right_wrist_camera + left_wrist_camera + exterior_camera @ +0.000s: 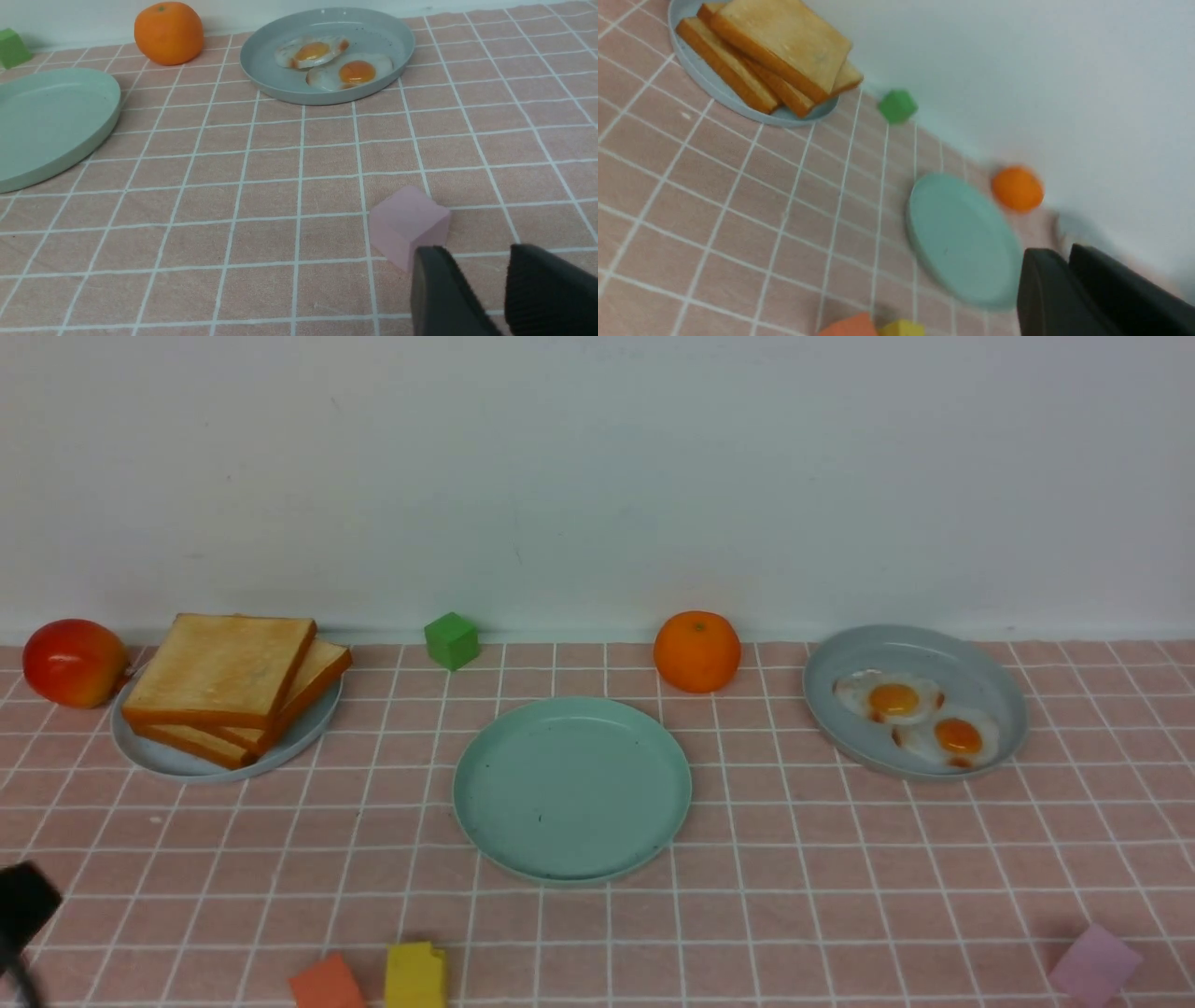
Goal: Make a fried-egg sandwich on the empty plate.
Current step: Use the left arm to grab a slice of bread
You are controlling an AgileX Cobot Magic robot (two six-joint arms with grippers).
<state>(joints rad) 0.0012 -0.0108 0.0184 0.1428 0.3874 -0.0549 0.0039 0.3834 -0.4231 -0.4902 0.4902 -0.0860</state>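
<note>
Three toast slices (224, 677) lie stacked on a grey-blue plate (168, 761) at the far left. The empty mint-green plate (571, 789) sits in the middle of the cloth. Two fried eggs (892, 698) lie side by side on a second grey-blue plate (934, 639) at the right. My left gripper (1064, 252) hovers high at the near left, fingers together with nothing between them, well short of the toast (784, 42). My right gripper (481, 254) stands open over bare cloth, just in front of a pink block (406, 224), far from the eggs (355, 72).
A red-yellow fruit (73, 663), a green cube (452, 640) and an orange (696, 651) stand along the back wall. An orange block (327, 983) and a yellow block (415, 975) lie at the near edge, the pink block (1094, 966) at the near right.
</note>
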